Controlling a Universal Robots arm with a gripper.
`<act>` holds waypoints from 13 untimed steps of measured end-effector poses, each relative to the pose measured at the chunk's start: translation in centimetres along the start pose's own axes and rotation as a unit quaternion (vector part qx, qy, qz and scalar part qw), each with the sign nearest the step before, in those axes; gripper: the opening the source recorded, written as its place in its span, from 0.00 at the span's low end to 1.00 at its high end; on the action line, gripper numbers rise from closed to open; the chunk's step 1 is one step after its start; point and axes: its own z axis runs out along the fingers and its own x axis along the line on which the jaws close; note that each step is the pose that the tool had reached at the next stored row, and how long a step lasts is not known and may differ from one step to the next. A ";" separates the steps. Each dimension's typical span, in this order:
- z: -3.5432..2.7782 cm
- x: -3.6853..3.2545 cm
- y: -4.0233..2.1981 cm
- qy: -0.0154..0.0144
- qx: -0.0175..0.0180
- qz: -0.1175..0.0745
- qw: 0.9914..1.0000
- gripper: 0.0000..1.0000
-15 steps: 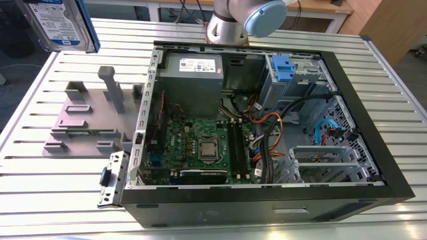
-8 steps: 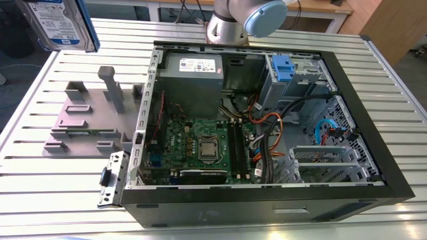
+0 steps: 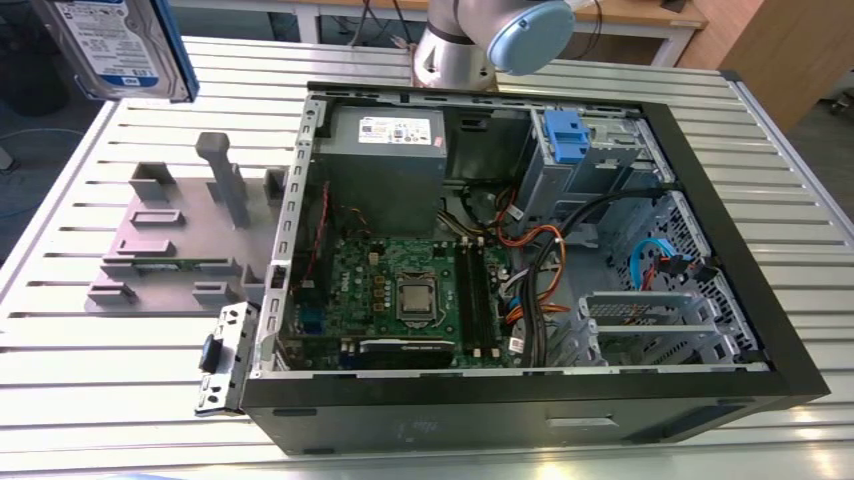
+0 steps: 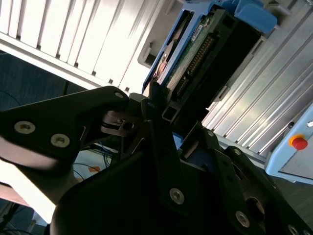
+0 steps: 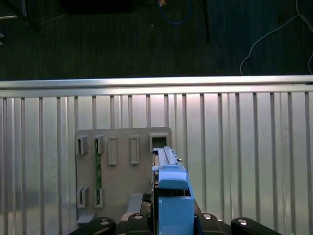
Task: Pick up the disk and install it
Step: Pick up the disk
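The disk (image 3: 114, 45) hangs in the air above the table's far corner, at the exterior view's left, its white-and-blue label facing the camera and a blue bracket along its side. In the second wrist view my black gripper (image 4: 164, 110) is shut on the disk (image 4: 195, 49), which sticks out past the fingers with its connector edge and blue bracket showing. The first wrist view looks along the disk (image 5: 172, 196) edge-on, over the grey stand (image 5: 122, 171) below.
An open computer case (image 3: 747, 250) lies on the slatted metal table (image 3: 80, 380), with a blue-tabbed drive cage (image 3: 587, 150) beside the grey power supply (image 3: 387, 150). The grey stand (image 3: 174, 240) with upright posts sits beside the case, at the exterior view's left. The arm's base (image 3: 461, 50) stands behind the case.
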 end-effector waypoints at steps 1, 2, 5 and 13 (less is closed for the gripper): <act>-0.04 0.00 0.00 0.000 0.000 0.000 1.000 0.36; -0.09 0.00 0.00 0.000 0.000 0.000 1.000 0.36; -0.27 0.00 0.00 0.000 0.000 0.000 1.000 0.36; -0.72 -0.02 0.00 0.000 0.000 0.000 1.000 0.36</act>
